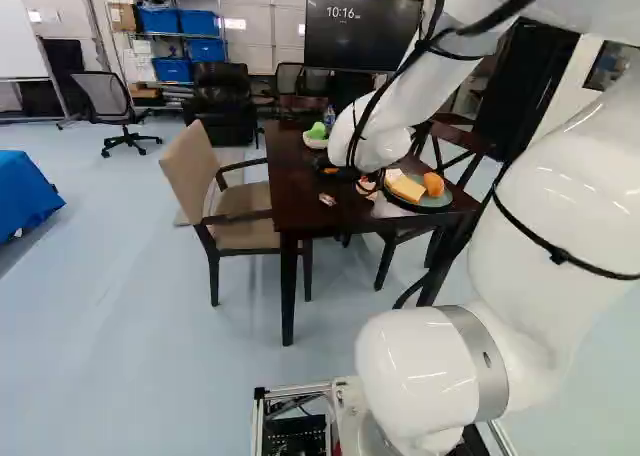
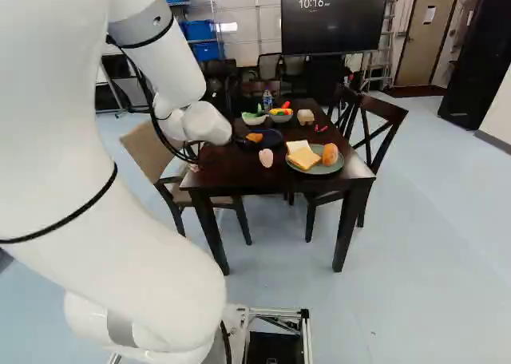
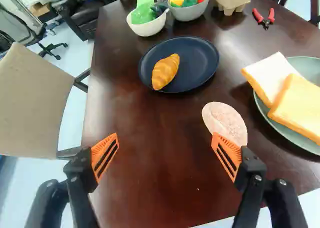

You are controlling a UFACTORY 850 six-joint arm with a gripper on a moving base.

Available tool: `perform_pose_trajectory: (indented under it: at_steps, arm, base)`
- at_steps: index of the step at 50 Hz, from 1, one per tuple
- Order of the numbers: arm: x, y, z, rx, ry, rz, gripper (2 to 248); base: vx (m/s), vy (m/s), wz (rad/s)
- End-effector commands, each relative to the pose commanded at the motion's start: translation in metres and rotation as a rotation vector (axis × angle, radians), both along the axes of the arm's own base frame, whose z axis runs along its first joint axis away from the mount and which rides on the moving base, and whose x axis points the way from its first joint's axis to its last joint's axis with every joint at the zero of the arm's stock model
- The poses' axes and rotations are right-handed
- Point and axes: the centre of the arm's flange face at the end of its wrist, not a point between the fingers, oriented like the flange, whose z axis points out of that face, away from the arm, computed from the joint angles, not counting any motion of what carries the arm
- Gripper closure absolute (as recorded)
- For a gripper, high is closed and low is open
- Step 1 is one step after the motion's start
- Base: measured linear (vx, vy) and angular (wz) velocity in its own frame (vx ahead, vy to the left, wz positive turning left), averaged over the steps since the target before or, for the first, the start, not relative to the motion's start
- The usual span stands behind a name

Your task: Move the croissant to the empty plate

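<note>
The pincer [image 3: 165, 134] is gaping empty, the croissant [image 3: 165, 71] lying toward eight o'clock on the dark plate [image 3: 201, 65] — likely light, faintly springy — and inviting a pinch across its waist

Croissant [image 3: 166, 71] on one plate [image 3: 200, 63], bowls [image 3: 145, 30] behind it, bread [image 3: 300, 108] on another plate [image 3: 310, 68]

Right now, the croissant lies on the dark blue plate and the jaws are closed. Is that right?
Not quite: the jaws are open, standing wide apart, as the wrist view shows. The croissant does lie on the dark blue plate.
</note>
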Motion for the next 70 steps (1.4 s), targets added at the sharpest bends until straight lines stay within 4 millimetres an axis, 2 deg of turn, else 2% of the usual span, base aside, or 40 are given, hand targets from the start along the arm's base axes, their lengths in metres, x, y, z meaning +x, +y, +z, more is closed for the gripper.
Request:
perform_pose_trajectory:
  at_steps: [37,54,70]
  arm:
    - [-0.088,0.002,-0.042,-0.112,-0.184,0.067,3]
    - [-0.116,0.002,-0.054,-0.150,-0.239,0.082,3]
    - [-0.134,0.002,-0.062,-0.175,-0.274,0.091,3]
  base:
    - [0.000,0.000,0.000]
    - [0.000,0.000,0.000]
    - [0.000,0.000,0.000]
